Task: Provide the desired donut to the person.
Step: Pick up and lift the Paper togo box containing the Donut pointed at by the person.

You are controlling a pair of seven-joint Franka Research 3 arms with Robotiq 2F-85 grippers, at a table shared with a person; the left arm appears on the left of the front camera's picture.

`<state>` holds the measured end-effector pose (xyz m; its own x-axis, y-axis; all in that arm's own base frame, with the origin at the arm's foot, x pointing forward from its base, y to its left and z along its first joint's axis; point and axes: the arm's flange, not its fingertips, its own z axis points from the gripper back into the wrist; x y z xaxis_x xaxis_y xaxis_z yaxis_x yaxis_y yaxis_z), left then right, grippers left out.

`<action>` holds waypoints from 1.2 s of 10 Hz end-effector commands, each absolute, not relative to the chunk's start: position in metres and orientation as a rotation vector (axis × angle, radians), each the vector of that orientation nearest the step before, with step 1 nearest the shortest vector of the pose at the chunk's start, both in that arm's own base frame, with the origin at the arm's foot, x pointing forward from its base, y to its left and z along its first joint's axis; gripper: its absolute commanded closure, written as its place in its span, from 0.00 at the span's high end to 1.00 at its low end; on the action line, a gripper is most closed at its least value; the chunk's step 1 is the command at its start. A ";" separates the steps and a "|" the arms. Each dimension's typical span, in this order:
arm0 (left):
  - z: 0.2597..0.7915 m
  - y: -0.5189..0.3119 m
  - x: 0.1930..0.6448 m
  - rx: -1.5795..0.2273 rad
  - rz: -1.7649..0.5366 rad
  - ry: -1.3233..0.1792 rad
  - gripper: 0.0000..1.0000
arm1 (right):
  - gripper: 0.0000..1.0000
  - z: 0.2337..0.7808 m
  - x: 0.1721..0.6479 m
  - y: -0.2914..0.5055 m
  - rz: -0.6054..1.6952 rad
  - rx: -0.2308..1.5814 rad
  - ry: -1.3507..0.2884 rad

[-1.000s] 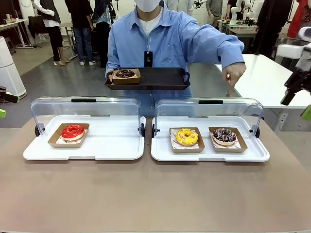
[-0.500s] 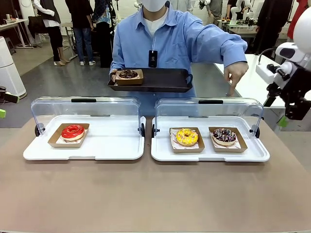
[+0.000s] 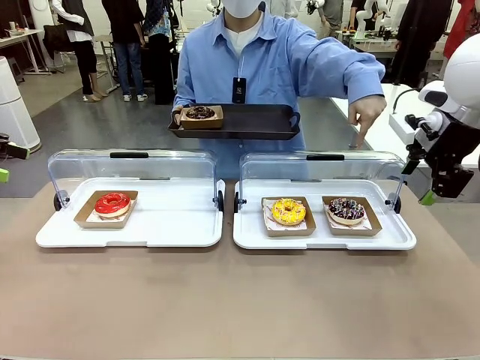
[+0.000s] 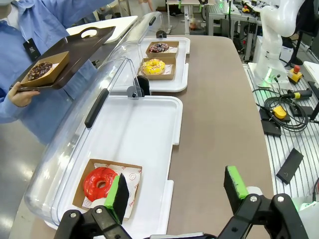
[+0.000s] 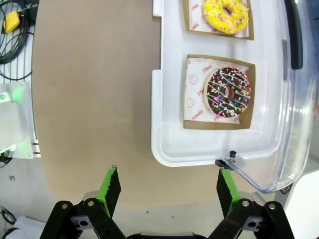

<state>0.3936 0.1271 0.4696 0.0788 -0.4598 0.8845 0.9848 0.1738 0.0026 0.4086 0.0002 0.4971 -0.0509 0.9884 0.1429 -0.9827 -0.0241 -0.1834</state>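
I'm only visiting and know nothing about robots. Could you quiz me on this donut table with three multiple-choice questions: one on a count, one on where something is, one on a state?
1. How many donuts lie in the right display case?
A. One
B. Two
C. Three

2. Where is the red donut?
A. On the black tray held by the person
B. In the right display case
C. Alone in the left display case

3. The right gripper is:
A. Open, holding nothing
B. Shut on a donut
C. Shut on a lid handle

1 B: a yellow donut and a sprinkled chocolate donut sit side by side there.
2 C: it is that case's sole donut; the tray carries a dark chocolate donut.
3 A: its green-padded fingers stand apart with nothing between them.
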 end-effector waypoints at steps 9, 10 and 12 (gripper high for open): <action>0.470 0.129 0.393 -0.751 -1.250 -0.902 1.00 | 1.00 0.459 0.429 0.043 1.552 0.035 -0.151; 0.470 0.129 0.393 -0.751 -1.250 -0.902 1.00 | 1.00 0.444 0.437 0.053 1.521 0.054 -0.113; 0.470 0.129 0.393 -0.751 -1.250 -0.902 1.00 | 1.00 0.423 0.450 0.067 1.516 0.040 -0.096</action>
<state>0.3936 0.1271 0.4696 0.0791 -0.4603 0.8843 0.9848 0.1739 0.0025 0.4372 0.0632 0.4223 0.0394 0.9930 0.1111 -0.9990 0.0416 -0.0178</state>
